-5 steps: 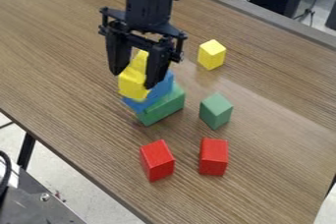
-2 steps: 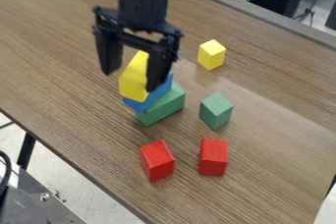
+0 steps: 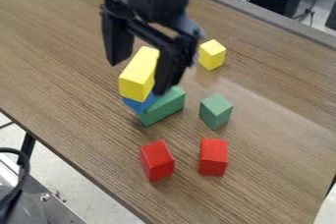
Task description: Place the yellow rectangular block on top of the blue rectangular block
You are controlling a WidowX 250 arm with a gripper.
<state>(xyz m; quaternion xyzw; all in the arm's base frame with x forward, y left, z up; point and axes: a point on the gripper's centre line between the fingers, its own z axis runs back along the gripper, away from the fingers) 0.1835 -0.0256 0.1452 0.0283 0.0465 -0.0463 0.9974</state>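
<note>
At the lower left, beyond the wooden table, I identify a gray metal surface with a black cable above it. Proceeding right, I locate the gripper below the top edge, over a three-piece stack. Tool state: fingers spread wide apart, nothing gripped. The upper yellow block forms the top of the stack and appears between the fingers; the right-hand finger in the view overlaps its side, and I cannot tell whether they touch. Beneath it sit the blue block, partly hidden, and the long green block at the base. In front of the stack, the left red block rests on the table. Further right, I register three separate units, near to far: the right red block, the short green block and the far yellow block.
</note>
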